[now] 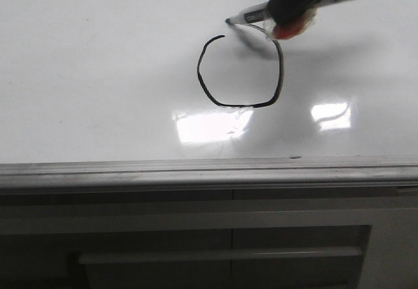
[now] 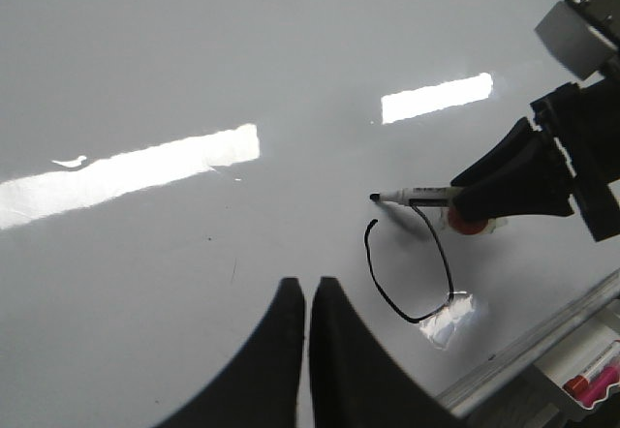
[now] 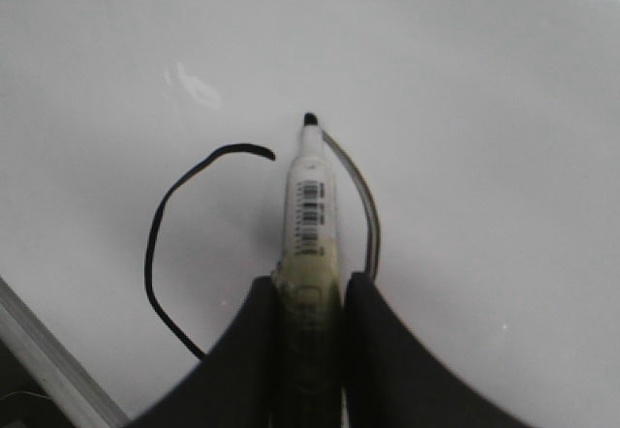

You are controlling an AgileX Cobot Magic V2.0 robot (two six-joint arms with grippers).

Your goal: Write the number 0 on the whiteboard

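Note:
The whiteboard [image 1: 98, 53] fills most of every view. The number 0 [image 1: 199, 73] is a black loop, open at its top between a small hook and a fainter right-hand stroke. It also shows in the left wrist view [image 2: 369, 254] and the right wrist view [image 3: 148, 254]. My right gripper [image 3: 310, 288] is shut on a black-tipped marker [image 3: 310, 205]. The marker [image 1: 251, 16] has its tip just above the loop's open top. I cannot tell if the tip touches the board. My left gripper [image 2: 307, 288] is shut and empty, hovering beside the loop, and is not seen in the front view.
The board's grey ridged frame edge [image 1: 196, 168] runs along the near side, with a grey cabinet front [image 1: 196, 237] below. Bright glare patches [image 1: 212, 124] lie near the loop. A tray with red and pink markers [image 2: 591, 384] sits past the frame.

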